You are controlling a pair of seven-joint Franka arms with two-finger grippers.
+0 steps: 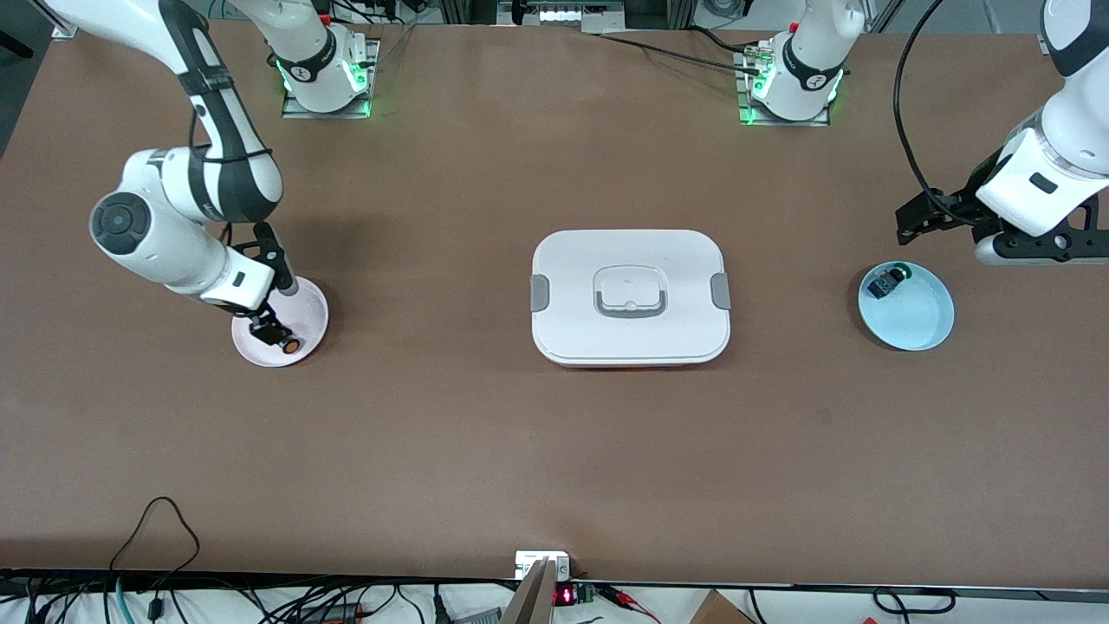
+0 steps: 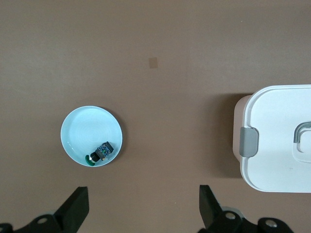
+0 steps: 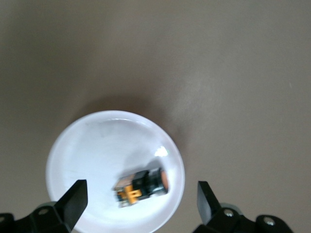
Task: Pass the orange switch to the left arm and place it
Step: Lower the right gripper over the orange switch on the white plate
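At the right arm's end of the table a pale pink plate (image 1: 305, 322) lies flat, and the orange switch (image 1: 282, 338) rests on its side in it, on the part of the plate nearer to the front camera. In the front view its long axis runs at a slant, the round orange cap at the end nearer to the camera and toward the box, the dark body trailing back under the arm. The right gripper (image 3: 141, 206) hangs over this plate, its fingers (image 3: 75, 199) spread wide with the switch (image 3: 142, 185) well below them and untouched.

In the middle of the table sits the box (image 1: 631, 297), white, lid on, a grey clip at each short side and a grey-edged handle recessed in the top. It is well apart from both plates.

Toward the left arm's end a light blue plate (image 1: 918, 325) holds a small dark switch with a green cap (image 1: 891, 281), lying near the rim farther from the camera. The left gripper (image 2: 143, 208) is up in the air over bare tabletop beside that plate, its fingers (image 2: 77, 206) spread wide and holding nothing.
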